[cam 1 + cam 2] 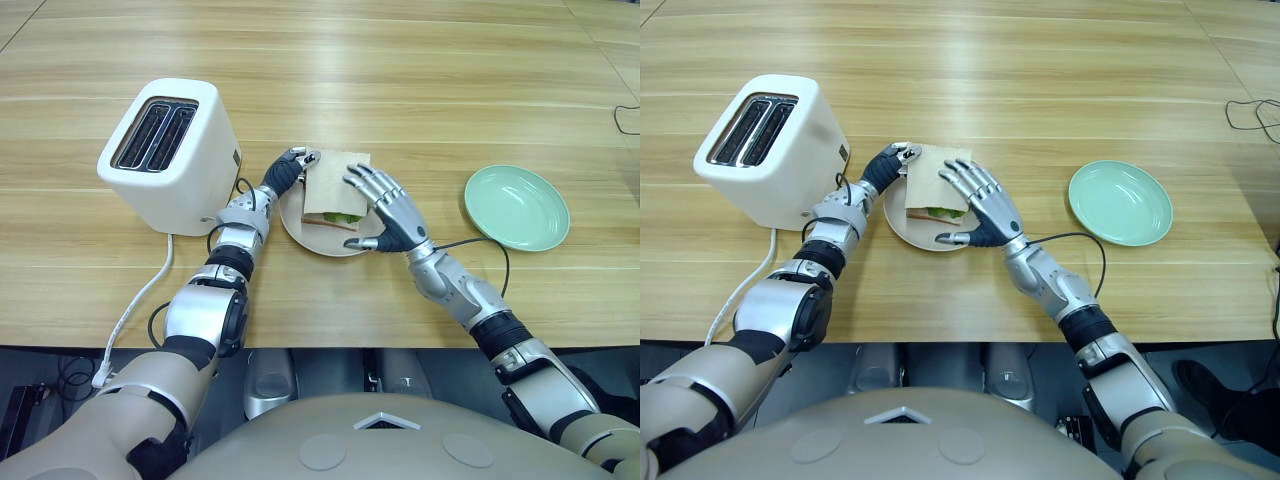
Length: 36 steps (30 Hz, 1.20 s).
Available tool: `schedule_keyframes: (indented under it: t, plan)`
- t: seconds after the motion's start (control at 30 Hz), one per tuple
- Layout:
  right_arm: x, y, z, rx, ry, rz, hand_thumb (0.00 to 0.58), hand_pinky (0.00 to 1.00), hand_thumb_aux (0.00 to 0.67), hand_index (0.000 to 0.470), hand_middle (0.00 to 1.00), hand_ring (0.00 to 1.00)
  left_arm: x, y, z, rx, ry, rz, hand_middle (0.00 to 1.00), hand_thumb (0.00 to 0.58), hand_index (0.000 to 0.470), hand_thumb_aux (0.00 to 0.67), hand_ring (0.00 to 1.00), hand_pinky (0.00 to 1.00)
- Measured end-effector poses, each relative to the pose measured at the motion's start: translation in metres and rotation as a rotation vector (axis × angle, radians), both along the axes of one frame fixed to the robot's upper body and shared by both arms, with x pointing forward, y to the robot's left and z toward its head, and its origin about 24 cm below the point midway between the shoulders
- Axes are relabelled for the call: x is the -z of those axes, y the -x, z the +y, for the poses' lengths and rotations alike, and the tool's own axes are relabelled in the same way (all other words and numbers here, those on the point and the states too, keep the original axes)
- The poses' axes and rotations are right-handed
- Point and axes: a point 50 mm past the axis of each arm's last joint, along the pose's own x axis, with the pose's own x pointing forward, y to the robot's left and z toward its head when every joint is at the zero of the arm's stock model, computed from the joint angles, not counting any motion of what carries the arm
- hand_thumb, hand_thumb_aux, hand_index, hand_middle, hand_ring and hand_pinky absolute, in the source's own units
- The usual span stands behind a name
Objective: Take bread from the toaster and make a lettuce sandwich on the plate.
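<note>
A white toaster [170, 155] stands at the left with two empty slots. A white plate [300, 228] in front of me holds a sandwich: a top bread slice [332, 182] over green lettuce [343, 216] and a lower slice. My left hand [293, 167] rests at the bread's far left corner, fingers curled on its edge. My right hand [385, 207] hovers over the sandwich's right side, fingers spread and open, thumb near the plate's rim.
An empty light green plate [516, 206] sits to the right. The toaster's white cord [135, 310] runs off the table's near edge. A black cable [627, 118] lies at the far right. Wide bare wood table behind.
</note>
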Motion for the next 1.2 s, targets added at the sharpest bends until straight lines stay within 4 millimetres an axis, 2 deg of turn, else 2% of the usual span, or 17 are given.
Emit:
schedule_keyframes:
  t: [0.13,0.47,0.53,0.57,0.6,0.63,0.67,0.7,0.8,0.97,1.1,1.2]
  plan:
    - [0.024,-0.002,0.004,-0.002,0.125,0.106,0.0,0.0,0.0,0.0,0.0,0.0,0.002,0.0,0.0,-0.009,-0.031,0.002,0.69,0.58,0.46,0.67,0.69,0.69]
    - [0.033,-0.01,0.01,-0.011,0.186,0.151,0.0,0.0,0.0,0.0,0.0,0.0,0.005,0.0,0.004,-0.033,-0.084,0.01,0.67,0.58,0.46,0.67,0.67,0.67]
    - [0.034,-0.011,0.01,-0.013,0.185,0.158,0.0,0.0,0.0,0.0,0.0,0.0,0.006,0.001,0.004,-0.035,-0.098,0.009,0.6,0.58,0.46,0.67,0.6,0.6]
    - [0.034,-0.011,0.011,-0.013,0.186,0.161,0.0,0.0,0.0,0.0,0.0,0.0,0.006,0.001,0.004,-0.035,-0.106,0.008,0.6,0.58,0.46,0.67,0.6,0.6]
    - [0.034,-0.011,0.01,-0.013,0.186,0.164,0.0,0.0,0.0,0.0,0.0,0.0,0.006,0.001,0.004,-0.036,-0.121,0.001,0.56,0.573,0.409,0.596,0.56,0.56]
    - [0.035,-0.011,0.01,-0.014,0.188,0.168,0.0,0.0,0.0,0.0,0.0,0.0,0.005,0.0,0.005,-0.046,-0.143,-0.012,0.39,0.244,0.11,0.16,0.39,0.39]
    - [0.035,-0.011,0.01,-0.015,0.19,0.173,0.0,0.0,0.0,0.0,0.0,0.0,0.005,0.0,0.005,-0.057,-0.162,-0.024,0.39,0.244,0.11,0.16,0.39,0.39]
    - [0.035,-0.011,0.01,-0.014,0.191,0.176,0.0,0.0,0.0,0.0,0.0,0.0,0.005,0.0,0.005,-0.062,-0.176,-0.033,0.17,0.0,0.0,0.0,0.17,0.17]
    - [0.036,-0.011,0.009,-0.017,0.199,0.187,0.0,0.0,0.0,0.0,0.0,0.0,0.004,0.0,0.004,-0.088,-0.232,-0.081,0.0,0.0,0.0,0.0,0.0,0.0]
    - [0.037,-0.011,0.009,-0.022,0.206,0.204,0.0,0.0,0.0,0.0,0.0,0.0,-0.013,-0.006,0.014,-0.181,-0.27,-0.221,0.0,0.0,0.0,0.0,0.0,0.0]
    - [0.039,-0.011,0.007,-0.022,0.22,0.215,0.0,0.0,0.0,0.0,0.0,0.0,-0.065,-0.022,0.026,-0.271,-0.228,-0.46,0.0,0.0,0.0,0.0,0.0,0.0]
    - [0.039,-0.011,0.008,-0.024,0.223,0.218,0.0,0.0,0.0,0.0,0.0,0.0,-0.077,-0.025,0.03,-0.301,-0.213,-0.513,0.0,0.0,0.0,0.0,0.0,0.0]
